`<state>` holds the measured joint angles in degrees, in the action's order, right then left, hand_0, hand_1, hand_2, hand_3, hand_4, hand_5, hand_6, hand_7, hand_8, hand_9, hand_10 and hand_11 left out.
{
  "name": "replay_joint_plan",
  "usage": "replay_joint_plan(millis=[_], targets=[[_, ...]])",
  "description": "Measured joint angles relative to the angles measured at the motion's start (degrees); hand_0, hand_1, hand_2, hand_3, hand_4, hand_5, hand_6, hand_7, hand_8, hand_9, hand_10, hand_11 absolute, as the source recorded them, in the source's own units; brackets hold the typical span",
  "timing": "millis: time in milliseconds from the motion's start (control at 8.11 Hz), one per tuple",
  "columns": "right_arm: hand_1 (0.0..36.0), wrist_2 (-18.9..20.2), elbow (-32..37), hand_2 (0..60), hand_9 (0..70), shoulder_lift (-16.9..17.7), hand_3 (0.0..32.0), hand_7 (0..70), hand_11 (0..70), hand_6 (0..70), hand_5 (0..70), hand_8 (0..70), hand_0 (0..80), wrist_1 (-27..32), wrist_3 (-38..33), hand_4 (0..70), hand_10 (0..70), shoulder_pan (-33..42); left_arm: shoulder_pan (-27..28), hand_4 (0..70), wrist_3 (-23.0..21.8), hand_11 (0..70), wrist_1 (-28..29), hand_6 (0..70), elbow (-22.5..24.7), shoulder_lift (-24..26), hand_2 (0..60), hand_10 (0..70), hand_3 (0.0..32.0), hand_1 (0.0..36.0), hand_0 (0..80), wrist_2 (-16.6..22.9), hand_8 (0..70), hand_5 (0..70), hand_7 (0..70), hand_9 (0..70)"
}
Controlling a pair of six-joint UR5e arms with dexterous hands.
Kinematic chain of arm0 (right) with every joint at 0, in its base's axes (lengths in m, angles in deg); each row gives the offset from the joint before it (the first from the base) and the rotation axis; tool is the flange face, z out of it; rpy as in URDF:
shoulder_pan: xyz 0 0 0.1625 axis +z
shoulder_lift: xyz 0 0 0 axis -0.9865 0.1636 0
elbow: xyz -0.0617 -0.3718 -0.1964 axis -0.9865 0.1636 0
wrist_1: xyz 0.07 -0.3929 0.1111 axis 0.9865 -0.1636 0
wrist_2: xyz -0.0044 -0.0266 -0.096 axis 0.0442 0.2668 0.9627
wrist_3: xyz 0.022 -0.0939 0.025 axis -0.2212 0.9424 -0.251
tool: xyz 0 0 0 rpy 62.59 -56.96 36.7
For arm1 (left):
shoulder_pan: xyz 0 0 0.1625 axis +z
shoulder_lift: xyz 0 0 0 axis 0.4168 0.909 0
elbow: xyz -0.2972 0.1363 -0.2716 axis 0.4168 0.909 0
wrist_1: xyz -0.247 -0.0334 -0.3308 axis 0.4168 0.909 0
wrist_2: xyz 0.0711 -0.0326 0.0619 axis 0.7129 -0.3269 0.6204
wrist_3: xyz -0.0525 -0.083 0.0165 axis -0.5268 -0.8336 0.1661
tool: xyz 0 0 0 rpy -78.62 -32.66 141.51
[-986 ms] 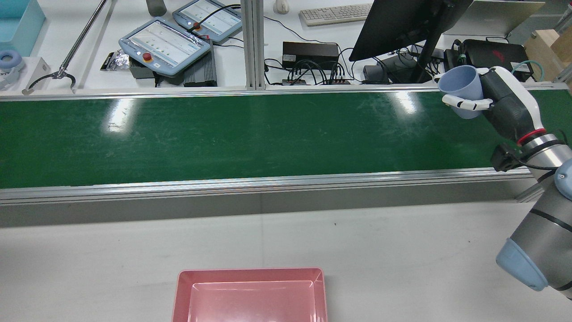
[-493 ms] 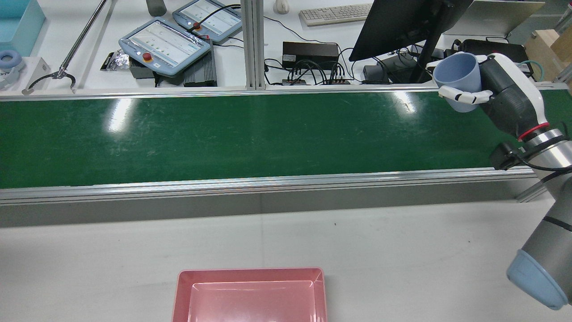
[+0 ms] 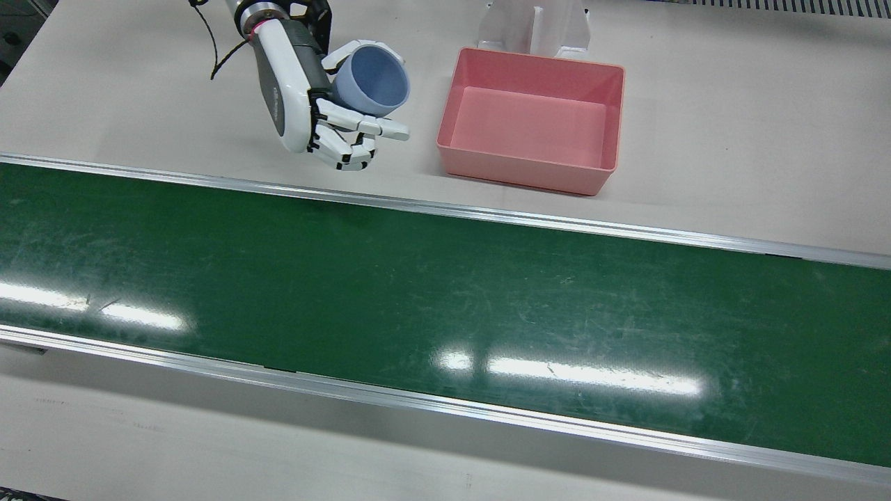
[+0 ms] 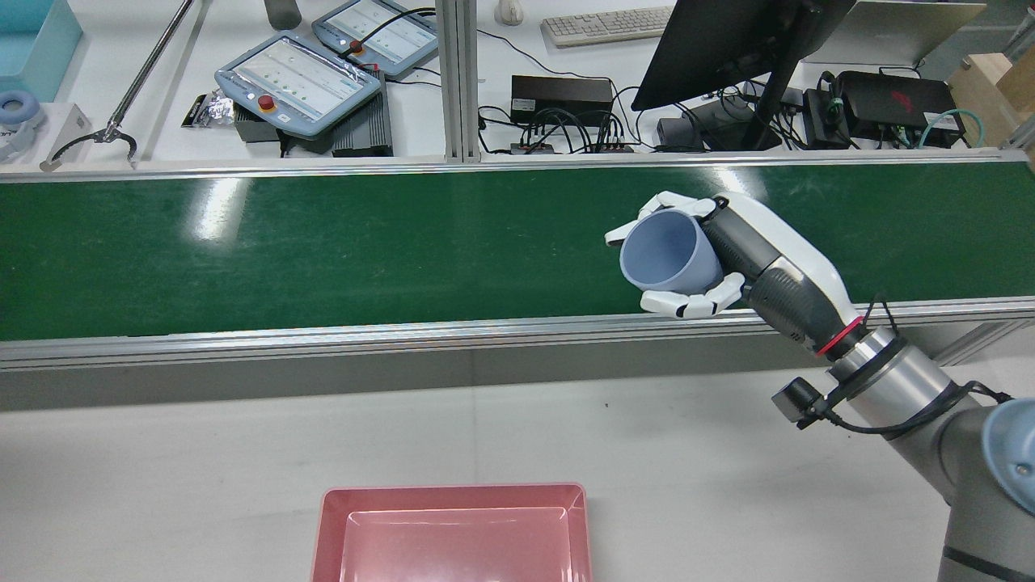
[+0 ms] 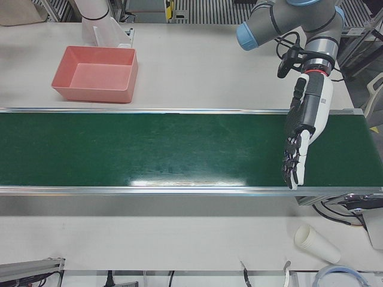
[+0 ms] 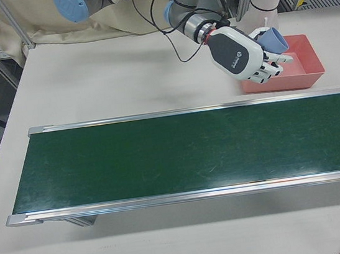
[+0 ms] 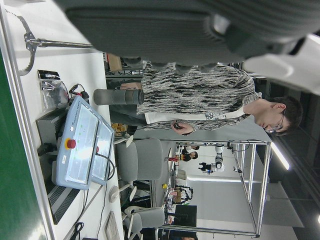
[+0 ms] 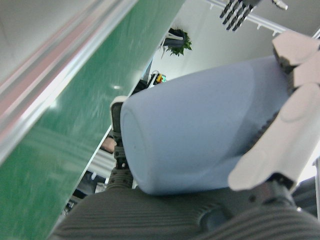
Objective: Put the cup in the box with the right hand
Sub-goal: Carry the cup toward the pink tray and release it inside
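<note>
My right hand (image 3: 313, 104) is shut on a light blue cup (image 3: 369, 80) and holds it in the air, tilted on its side with its mouth toward the pink box (image 3: 529, 167). In the front view the cup hangs over the white table, just left of the box. The rear view shows the hand (image 4: 728, 259) and the cup (image 4: 667, 255) beyond and right of the box (image 4: 453, 493). The cup fills the right hand view (image 8: 200, 140). My left hand (image 5: 302, 137) is open and empty, fingers straight, over the belt's far end.
The green conveyor belt (image 3: 445, 292) runs across the table between metal rails. A white stand (image 3: 532, 24) is right behind the box. A stack of paper cups (image 5: 316, 242) lies on the operators' side. Teach pendants (image 4: 299, 81) and a monitor stand past the belt.
My right hand has carried the cup from high over the belt's far right edge leftward and back toward the robot's side. The cup has tipped more onto its side.
</note>
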<state>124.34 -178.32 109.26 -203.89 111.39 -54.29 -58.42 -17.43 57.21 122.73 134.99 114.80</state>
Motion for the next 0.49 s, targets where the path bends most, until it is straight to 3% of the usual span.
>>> replay_joint_plan(millis=[123,247,370,493], targets=[[9.7,-2.7,-0.2,23.9,70.0,-1.2,0.0,70.0,46.1,25.5,8.2,46.2,43.8,0.1,3.0,34.7,32.3,-6.4,0.0,0.0,0.0,0.0,0.0,0.0,0.0,0.0,0.0,0.0,0.0,0.0,0.0,0.0,0.0,0.0,0.0,0.0],[7.2,-4.9,-0.2,12.2,64.8,-2.2,0.0,70.0,36.5,21.8,6.6,40.1,43.7,0.3,5.8,32.8,25.2,-11.8,0.0,0.0,0.0,0.0,0.0,0.0,0.0,0.0,0.0,0.0,0.0,0.0,0.0,0.0,0.0,0.0,0.0,0.0],[3.5,-6.2,0.0,0.0,40.0,-3.5,0.0,56.8,16.1,14.0,3.8,21.8,40.9,0.4,8.5,13.2,11.0,-16.2,0.0,0.0,0.0,0.0,0.1,0.0,0.0,0.0,0.0,0.0,0.0,0.0,0.0,0.0,0.0,0.0,0.0,0.0],[4.3,-6.9,0.2,0.0,7.5,-4.6,0.0,18.9,2.8,4.9,2.1,2.0,38.7,0.5,10.9,0.0,1.4,-19.2,0.0,0.0,0.0,0.0,0.1,0.0,0.0,0.0,0.0,0.0,0.0,0.0,0.0,0.0,0.0,0.0,0.0,0.0]])
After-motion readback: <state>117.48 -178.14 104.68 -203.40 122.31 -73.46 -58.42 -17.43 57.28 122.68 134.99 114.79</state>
